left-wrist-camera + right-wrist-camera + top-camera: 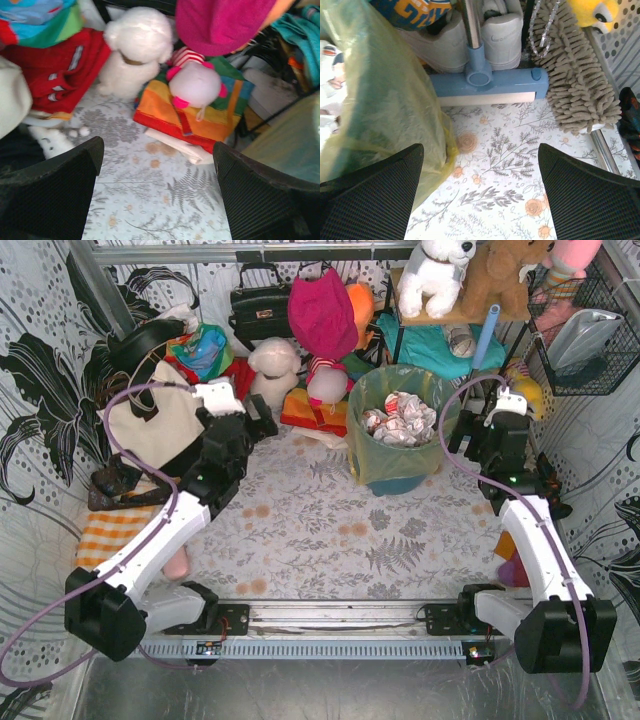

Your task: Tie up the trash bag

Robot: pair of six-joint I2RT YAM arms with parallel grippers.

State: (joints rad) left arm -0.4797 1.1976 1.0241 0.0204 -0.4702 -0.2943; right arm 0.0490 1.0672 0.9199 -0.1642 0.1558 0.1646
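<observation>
The trash bag (372,455) stands untied toward the bench's (310,530) far right corner, lining a teal bin (400,484), with crumpled paper (400,420) in its open mouth. The right pincer (480,167) gapes wide and empty just beside it. The left pincer (157,160), equally wide and empty, hangs well apart, left of centre.

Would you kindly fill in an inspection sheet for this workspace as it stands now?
Surface: floral table cover, a few orange marks.
Job's things: trash bag lines the teal bin, top open and untied, crumpled paper inside.
Clutter: white plush, cream tote, striped cloth, blue squeegee, grey duster.
Grippers: left gripper open, holding nothing; right gripper open beside the bag, holding nothing.
Cables: purple cables loop over both arms; the right one arcs near the bin.
Surroundings: patterned walls, wire basket, toy shelf.
</observation>
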